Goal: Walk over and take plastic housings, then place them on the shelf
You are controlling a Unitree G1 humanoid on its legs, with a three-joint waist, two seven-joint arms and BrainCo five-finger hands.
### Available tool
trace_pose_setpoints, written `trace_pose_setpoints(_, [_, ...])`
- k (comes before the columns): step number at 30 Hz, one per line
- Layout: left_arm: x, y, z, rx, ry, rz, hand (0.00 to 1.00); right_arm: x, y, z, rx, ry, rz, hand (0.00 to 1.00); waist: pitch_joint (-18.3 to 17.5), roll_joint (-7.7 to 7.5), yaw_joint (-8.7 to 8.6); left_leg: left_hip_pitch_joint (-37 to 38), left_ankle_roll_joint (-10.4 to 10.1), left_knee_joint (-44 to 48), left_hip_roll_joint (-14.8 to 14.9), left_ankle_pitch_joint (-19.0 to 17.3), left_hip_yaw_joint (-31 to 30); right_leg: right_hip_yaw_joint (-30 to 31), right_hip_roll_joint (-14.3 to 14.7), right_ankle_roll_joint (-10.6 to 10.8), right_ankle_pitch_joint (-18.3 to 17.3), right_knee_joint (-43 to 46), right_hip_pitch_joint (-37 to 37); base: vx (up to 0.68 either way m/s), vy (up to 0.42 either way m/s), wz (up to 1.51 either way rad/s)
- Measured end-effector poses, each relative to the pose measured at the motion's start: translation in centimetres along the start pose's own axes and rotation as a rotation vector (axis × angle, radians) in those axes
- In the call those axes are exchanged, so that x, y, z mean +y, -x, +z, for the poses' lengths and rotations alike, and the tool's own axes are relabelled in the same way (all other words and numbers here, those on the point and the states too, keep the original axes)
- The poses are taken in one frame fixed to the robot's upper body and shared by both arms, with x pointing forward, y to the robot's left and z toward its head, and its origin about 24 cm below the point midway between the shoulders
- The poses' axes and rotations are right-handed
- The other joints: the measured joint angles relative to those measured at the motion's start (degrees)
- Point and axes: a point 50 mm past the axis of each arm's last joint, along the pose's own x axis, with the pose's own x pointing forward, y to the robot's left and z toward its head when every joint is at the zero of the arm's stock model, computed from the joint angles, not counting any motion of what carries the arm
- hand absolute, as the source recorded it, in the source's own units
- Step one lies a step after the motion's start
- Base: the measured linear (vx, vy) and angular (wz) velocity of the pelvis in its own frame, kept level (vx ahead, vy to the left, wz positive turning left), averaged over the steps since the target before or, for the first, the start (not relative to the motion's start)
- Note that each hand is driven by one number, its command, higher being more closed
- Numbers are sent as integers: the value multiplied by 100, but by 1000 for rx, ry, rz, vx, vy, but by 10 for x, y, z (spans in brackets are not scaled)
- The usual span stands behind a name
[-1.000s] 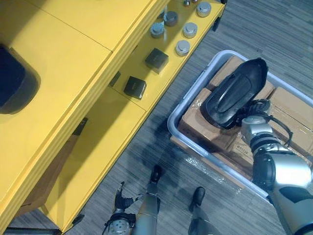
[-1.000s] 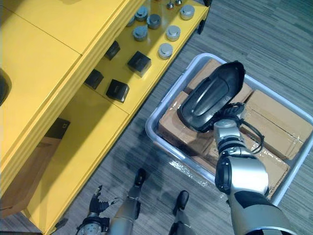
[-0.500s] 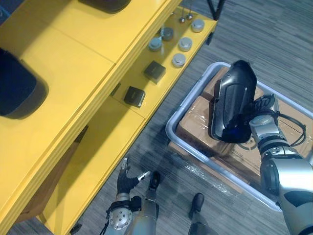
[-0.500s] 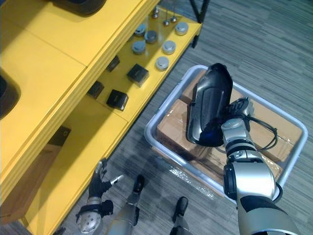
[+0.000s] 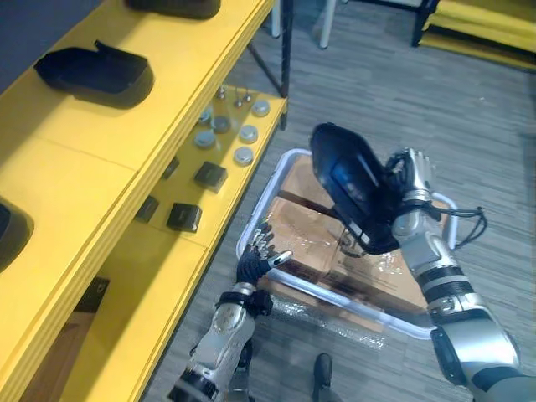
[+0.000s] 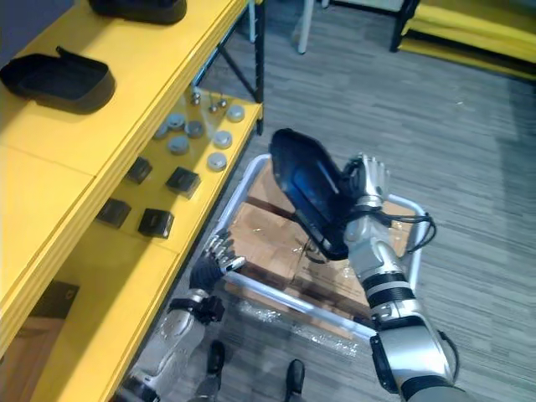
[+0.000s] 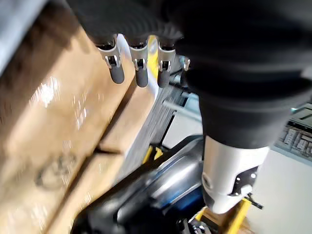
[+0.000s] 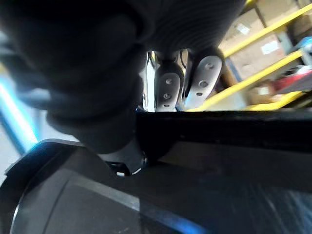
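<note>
My right hand is shut on the edge of a black plastic housing and holds it tilted above the grey tote. In the right wrist view my fingers clamp the housing's rim. My left hand hovers open at the tote's near-left rim, holding nothing; its fingertips show over the wrapped cartons. Three more black housings lie on the yellow shelf's top board.
The tote holds film-wrapped brown cartons. The shelf's lower board carries several round metal caps and small black boxes. Grey plank floor lies open to the right; another yellow rack stands far back.
The view has swung and pulled back. My right hand has lifted the housing higher above the tote and tipped it. My left hand has risen from the floor area to the tote's rim.
</note>
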Motion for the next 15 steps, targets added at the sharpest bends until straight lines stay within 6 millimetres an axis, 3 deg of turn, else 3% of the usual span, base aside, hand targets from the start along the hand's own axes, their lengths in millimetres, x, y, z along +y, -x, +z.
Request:
trace_pose_setpoints(5, [2, -3, -14, 92, 186, 43, 0, 19, 31, 34, -101, -142, 10, 100, -474, -45, -97, 175, -44, -22, 73, -35, 110, 97, 70, -67, 49, -127, 163, -27, 19, -12])
trace_pose_setpoints(10, [2, -1, -26, 137, 219, 94, 0, 20, 57, 46, -136, -237, -11, 100, -809, -115, -99, 276, -92, -27, 101, -73, 142, 119, 97, -87, 64, -198, 274, -38, 24, -4])
trace_pose_setpoints(15, [-6, -2, -26, 122, 254, 106, 0, 43, 98, 55, -131, -344, 82, 100, -1085, -267, -121, 411, -121, -26, 99, -99, 144, 115, 99, -117, 91, -304, 462, 7, 35, 0])
